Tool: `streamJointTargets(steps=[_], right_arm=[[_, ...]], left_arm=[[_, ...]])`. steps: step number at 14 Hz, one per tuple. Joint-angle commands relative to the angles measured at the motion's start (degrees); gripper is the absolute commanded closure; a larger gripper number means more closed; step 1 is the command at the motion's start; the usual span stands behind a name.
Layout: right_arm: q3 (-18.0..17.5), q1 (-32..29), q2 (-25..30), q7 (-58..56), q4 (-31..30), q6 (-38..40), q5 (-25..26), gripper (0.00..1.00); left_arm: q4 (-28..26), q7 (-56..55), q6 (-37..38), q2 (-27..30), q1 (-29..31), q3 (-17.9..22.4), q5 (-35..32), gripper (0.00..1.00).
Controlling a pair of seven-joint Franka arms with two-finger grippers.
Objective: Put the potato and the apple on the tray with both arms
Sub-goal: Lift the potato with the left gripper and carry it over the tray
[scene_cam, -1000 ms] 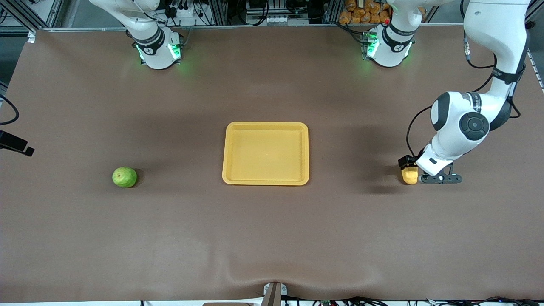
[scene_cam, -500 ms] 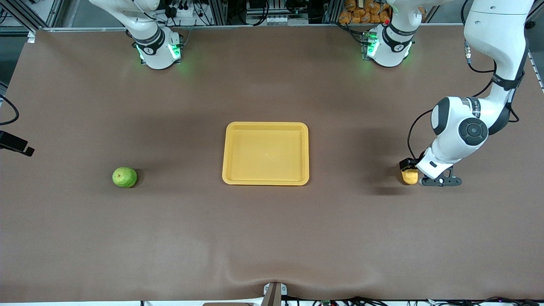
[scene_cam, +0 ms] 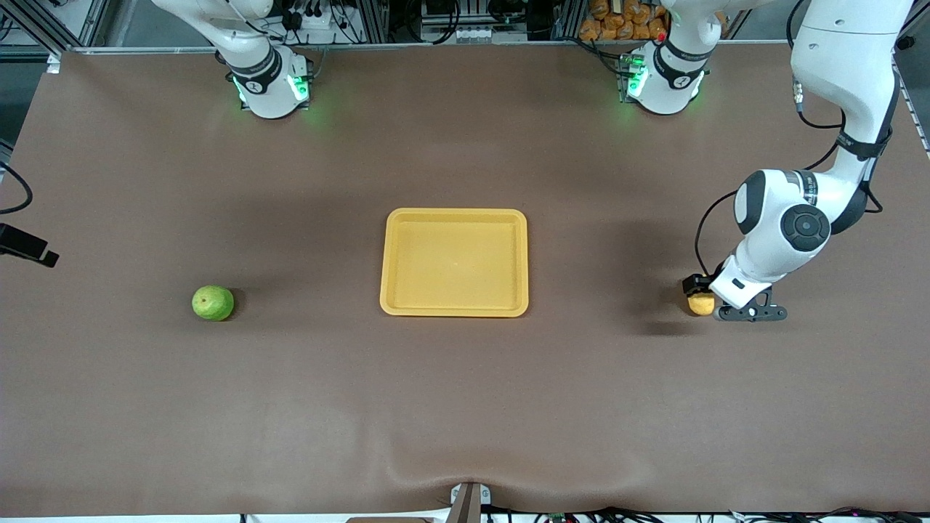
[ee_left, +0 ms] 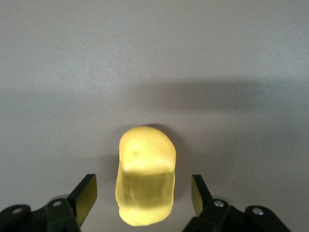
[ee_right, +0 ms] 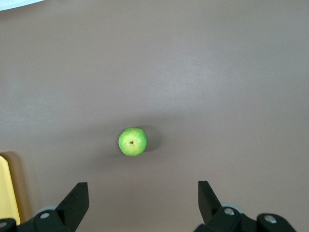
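Observation:
The yellow-orange potato (scene_cam: 701, 305) lies on the brown table toward the left arm's end. My left gripper (scene_cam: 698, 290) is low over it. In the left wrist view the potato (ee_left: 145, 164) sits between the open fingers (ee_left: 87, 191), with a gap on each side. The green apple (scene_cam: 213, 303) lies on the table toward the right arm's end. My right gripper (ee_right: 143, 191) is open and empty, high over the table, with the apple (ee_right: 133, 141) in its view and apart from it. This gripper is mostly out of the front view. The yellow tray (scene_cam: 454, 215) sits empty mid-table.
A corner of the tray (ee_right: 7, 188) shows at the edge of the right wrist view. The arm bases (scene_cam: 269, 83) stand along the table's back edge. A black finger of my right gripper sticks in at the front view's left edge.
My left arm has sunk a little, bringing its gripper lower around the potato. The apple, tray and right arm have not moved.

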State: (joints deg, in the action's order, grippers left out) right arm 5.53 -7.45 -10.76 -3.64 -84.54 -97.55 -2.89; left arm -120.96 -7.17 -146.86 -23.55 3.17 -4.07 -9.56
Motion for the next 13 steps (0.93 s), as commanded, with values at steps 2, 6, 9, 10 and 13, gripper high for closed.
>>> streamJointTargets(steps=[2,6,9,10,13], right_arm=[[-0.7,-1.07,-0.66,0.03,1.57,0.52,0.34,0.0],[-0.7,-1.07,-0.66,0.03,1.57,0.52,0.34,0.0],[-0.7,-1.07,-0.57,0.03,1.66,0.61,0.34,0.0],[-0.78,-1.07,-0.57,0.03,1.92,0.7,0.34,0.0],[-0.78,-0.64,-0.31,0.21,2.8,1.31,-0.18,0.0]], left_arm=[[0.82,-1.45,-1.85,-1.67,0.17,0.11,-1.6,0.21],[0.64,-1.36,-1.94,-2.11,0.25,0.2,-1.69,0.4],[0.46,-1.27,-1.94,-1.85,0.43,0.11,-2.13,0.67],[0.38,-0.83,-1.94,-1.59,0.43,0.11,-2.22,0.8],[0.29,-0.48,-1.33,-0.01,0.34,0.02,-4.93,1.0]])
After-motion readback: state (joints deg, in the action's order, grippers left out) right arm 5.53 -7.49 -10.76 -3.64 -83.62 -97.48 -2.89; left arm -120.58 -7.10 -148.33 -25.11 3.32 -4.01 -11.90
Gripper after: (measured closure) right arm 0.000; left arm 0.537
